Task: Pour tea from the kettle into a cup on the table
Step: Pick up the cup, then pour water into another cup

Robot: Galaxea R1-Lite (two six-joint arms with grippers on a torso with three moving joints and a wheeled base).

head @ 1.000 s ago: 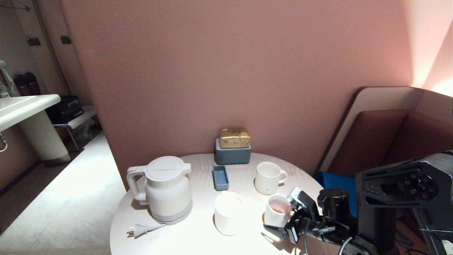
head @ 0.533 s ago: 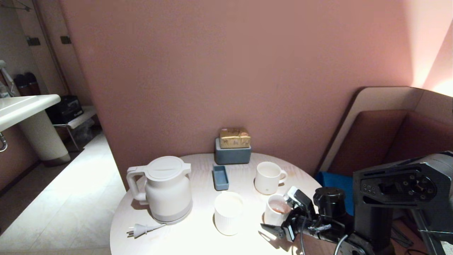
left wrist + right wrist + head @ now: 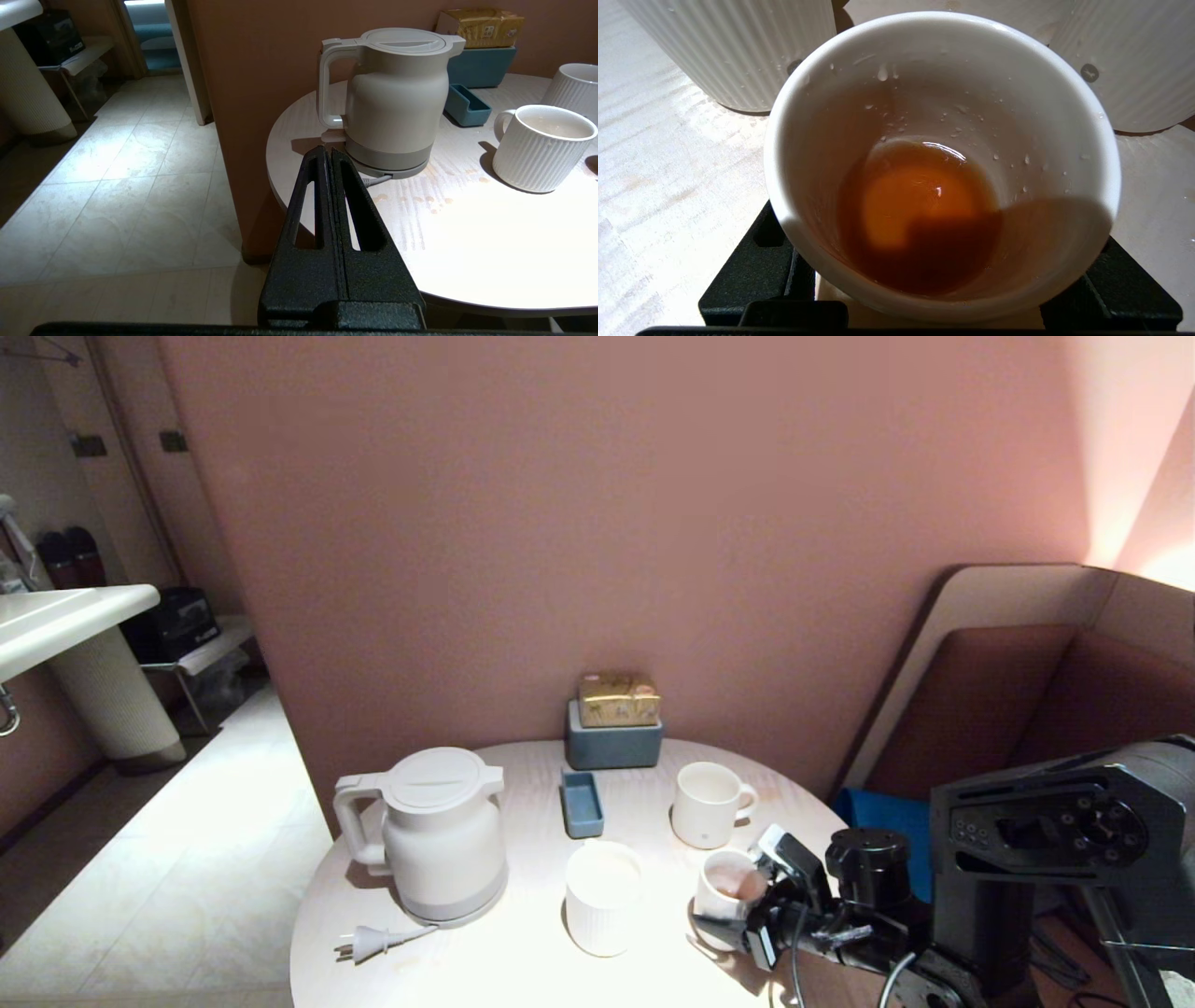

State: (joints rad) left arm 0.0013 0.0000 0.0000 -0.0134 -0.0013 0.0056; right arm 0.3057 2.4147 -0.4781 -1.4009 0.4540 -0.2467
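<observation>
Head view first: the right gripper (image 3: 726, 926) is at the near right edge of the table (image 3: 523, 971), its black fingers (image 3: 714, 927) set either side of the cup (image 3: 724, 896), and the cup sits between them, apparently clamped. That cup stands upright, long axis vertical, mouth facing up, just in front of the white mug (image 3: 707, 805) and just right of the ribbed cup (image 3: 603, 897).

Right wrist view looks straight down the cup's mouth (image 3: 943, 163): a shallow pool of tea (image 3: 920, 214) lies at the bottom, droplets on the inner wall, black fingers (image 3: 756, 275) showing on both sides low down.

Over to the kettle (image 3: 435, 833), upright on its grey base at the table's left side, lid shut, loop handle pointing left toward the table edge, spout on the opposite side toward the small blue tray (image 3: 582, 803). Its plug (image 3: 371, 945) lies on the tabletop just in front.

Left wrist view shows the left gripper (image 3: 328, 154) off the table's edge, fingers pressed together, holding nothing, aimed toward the kettle's handle (image 3: 327, 84).
</observation>
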